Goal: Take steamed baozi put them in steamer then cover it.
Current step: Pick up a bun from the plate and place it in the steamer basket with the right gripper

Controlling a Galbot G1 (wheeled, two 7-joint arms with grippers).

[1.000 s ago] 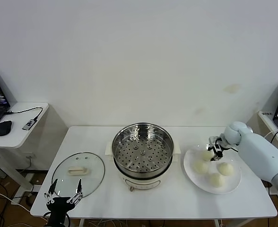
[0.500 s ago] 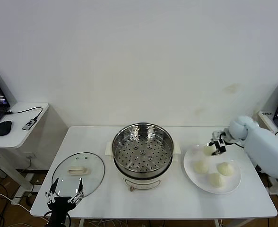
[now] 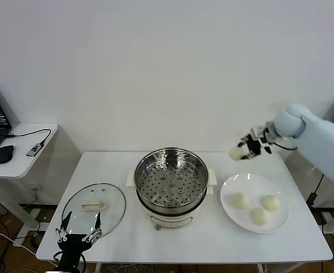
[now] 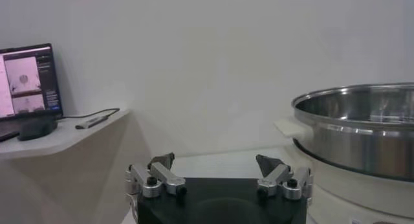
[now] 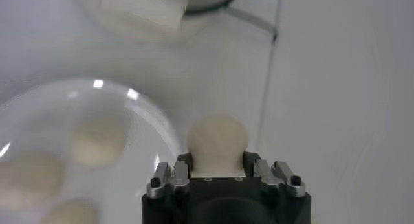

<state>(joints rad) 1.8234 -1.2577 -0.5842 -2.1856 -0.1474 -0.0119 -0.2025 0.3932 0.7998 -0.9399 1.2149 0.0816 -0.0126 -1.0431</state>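
My right gripper (image 3: 247, 149) pinches one baozi (image 3: 238, 152) between its fingers, above the plate (image 3: 229, 211) and short of the steamer (image 3: 171, 181); a loose squeeze could drop it.

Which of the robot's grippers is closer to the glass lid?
Left. The left gripper hovers open at the glass lid's near edge; the right gripper holds a bun beyond the steamer.

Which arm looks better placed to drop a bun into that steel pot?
The right: its tool already holds a bun lifted beside the steamer. The left tool hangs open by the lid.
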